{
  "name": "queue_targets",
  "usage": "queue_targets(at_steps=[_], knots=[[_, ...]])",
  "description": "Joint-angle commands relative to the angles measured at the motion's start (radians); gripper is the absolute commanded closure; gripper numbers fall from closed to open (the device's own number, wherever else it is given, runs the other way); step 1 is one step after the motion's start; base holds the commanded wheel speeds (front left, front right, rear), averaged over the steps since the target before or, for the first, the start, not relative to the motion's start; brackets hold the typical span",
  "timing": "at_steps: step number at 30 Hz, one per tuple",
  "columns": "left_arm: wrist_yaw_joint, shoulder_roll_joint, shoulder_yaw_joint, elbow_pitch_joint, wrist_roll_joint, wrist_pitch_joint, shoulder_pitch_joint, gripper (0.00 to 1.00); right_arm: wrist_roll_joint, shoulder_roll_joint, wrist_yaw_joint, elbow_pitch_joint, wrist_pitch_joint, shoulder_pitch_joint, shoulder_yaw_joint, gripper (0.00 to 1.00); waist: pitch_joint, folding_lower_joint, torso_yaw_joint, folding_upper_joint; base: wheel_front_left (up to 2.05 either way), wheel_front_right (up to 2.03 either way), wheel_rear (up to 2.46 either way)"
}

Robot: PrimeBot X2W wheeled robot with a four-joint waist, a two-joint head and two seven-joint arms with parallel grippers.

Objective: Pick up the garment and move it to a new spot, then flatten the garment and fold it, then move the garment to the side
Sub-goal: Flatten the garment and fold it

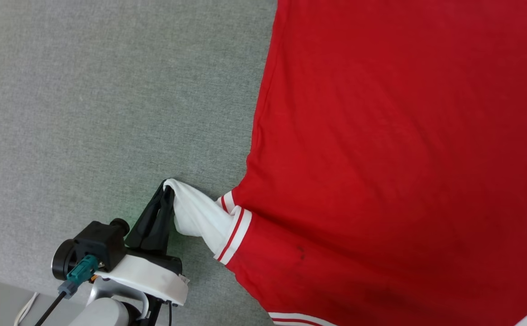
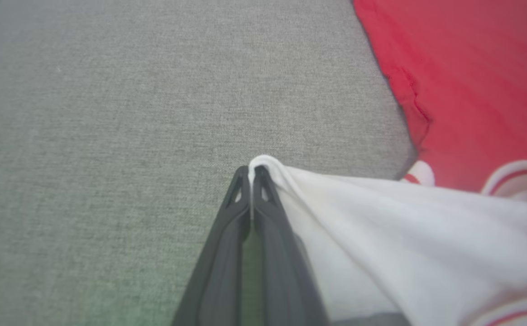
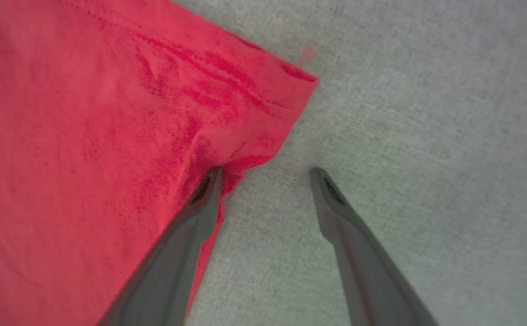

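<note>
The red garment [image 1: 395, 149] lies spread over the right of the grey surface, plain red side up; its letters and number are hidden. My left gripper [image 1: 167, 186] is shut on the tip of its white sleeve [image 1: 198, 217], pulled out to the left of the body. The left wrist view shows the closed fingertips pinching the white sleeve [image 2: 381, 235] at my left gripper [image 2: 251, 171]. In the right wrist view my right gripper [image 3: 265, 174] is open at a corner of the red garment [image 3: 87, 149]; its left finger [image 3: 200, 199] presses the cloth's edge, the right one rests on bare grey fabric.
Grey woven fabric surface [image 1: 100, 113] stretches to the left of the garment. Its front edge [image 1: 1, 276] runs across the lower left corner of the head view, with a pale floor beyond.
</note>
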Motion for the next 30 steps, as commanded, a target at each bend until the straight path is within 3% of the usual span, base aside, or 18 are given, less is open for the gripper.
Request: queue_targets(at_steps=[1, 5, 6, 7, 8, 14, 20, 30], knots=[[-0.007, -0.009, 0.01, 0.005, 0.01, -0.002, -0.008, 1.0, -0.003, 0.015, 0.0, 0.018, 0.0, 0.03, -0.004, 0.0, 0.021, -0.0002, 0.02, 0.0, 0.0, 0.0, 0.0], [-0.024, -0.037, 0.022, 0.021, 0.029, -0.002, -0.001, 1.0, -0.019, 0.034, 0.0, 0.032, -0.001, 0.125, 0.011, 0.0, 0.025, -0.0002, 0.027, 0.0, 0.0, 0.0, 0.0], [-0.029, -0.044, 0.026, 0.026, 0.031, -0.002, 0.001, 1.0, -0.019, 0.034, 0.0, 0.029, -0.007, 0.142, 0.012, 0.33, 0.022, -0.0002, 0.027, 0.0, 0.0, 0.0, 0.0], [-0.033, -0.049, 0.031, 0.03, 0.035, -0.002, 0.003, 1.0, -0.018, 0.031, 0.0, 0.024, -0.013, 0.152, 0.012, 0.89, 0.018, -0.0002, 0.026, 0.0, 0.0, 0.0, 0.0], [-0.037, -0.054, 0.036, 0.033, 0.039, -0.002, 0.006, 1.0, -0.017, 0.026, 0.0, 0.019, -0.019, 0.157, 0.011, 1.0, 0.011, -0.0002, 0.023, 0.0, 0.0, 0.0, 0.0], [-0.051, -0.071, 0.065, 0.056, 0.058, -0.002, 0.034, 1.0, -0.01, 0.001, 0.0, -0.045, -0.101, 0.109, 0.005, 1.0, -0.074, -0.0002, -0.012, 0.0, 0.0, 0.0, 0.0], [-0.045, -0.061, 0.088, 0.07, 0.057, -0.002, 0.098, 1.0, 0.065, -0.039, 0.0, -0.122, -0.153, 0.139, 0.067, 1.0, -0.196, -0.0002, -0.06, 0.0, 0.0, 0.0, 0.0], [-0.012, -0.022, 0.115, 0.056, 0.028, 0.001, 0.214, 1.0, 0.235, -0.265, -0.001, -0.373, -0.247, 0.414, 0.17, 1.0, -0.333, -0.0002, -0.141, 0.0, 0.0, 0.0, 0.0]])
